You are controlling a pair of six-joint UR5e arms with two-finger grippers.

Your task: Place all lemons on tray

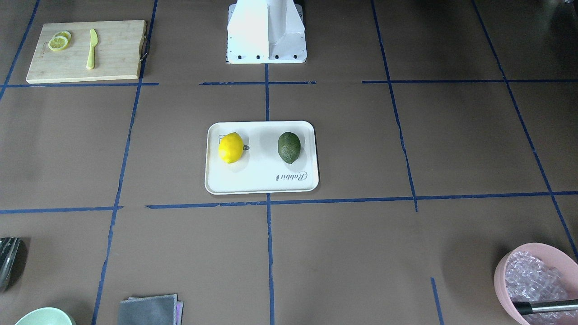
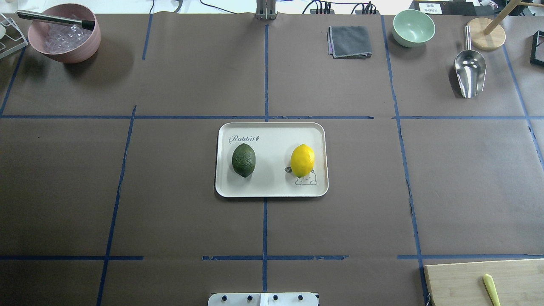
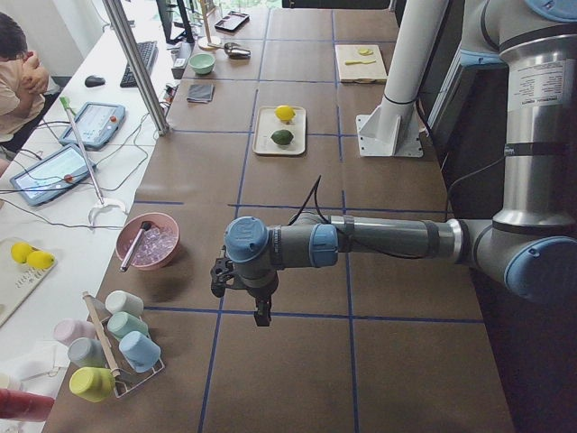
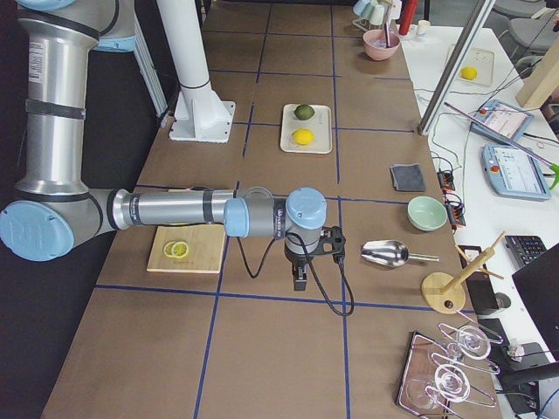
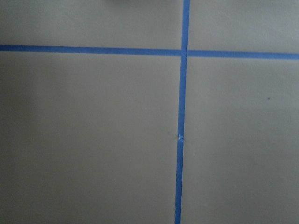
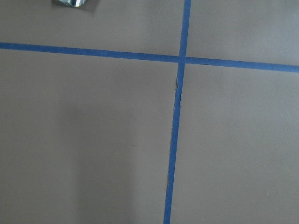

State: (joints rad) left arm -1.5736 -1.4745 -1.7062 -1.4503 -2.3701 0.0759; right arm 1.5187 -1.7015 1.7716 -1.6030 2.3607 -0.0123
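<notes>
The cream tray lies at the table's middle. The bright yellow lemon and the dark green lemon both rest on it, apart from each other, as the front view shows too: tray, yellow lemon, green lemon. My left gripper shows only in the exterior left view, hanging over bare table far from the tray. My right gripper shows only in the exterior right view, also far from the tray. I cannot tell whether either is open or shut. Both wrist views show brown table and blue tape, and the right one also the edge of the metal scoop.
A bamboo cutting board holds lemon slices and a yellow knife. A pink bowl, a grey cloth, a green bowl and a metal scoop stand along the far edge.
</notes>
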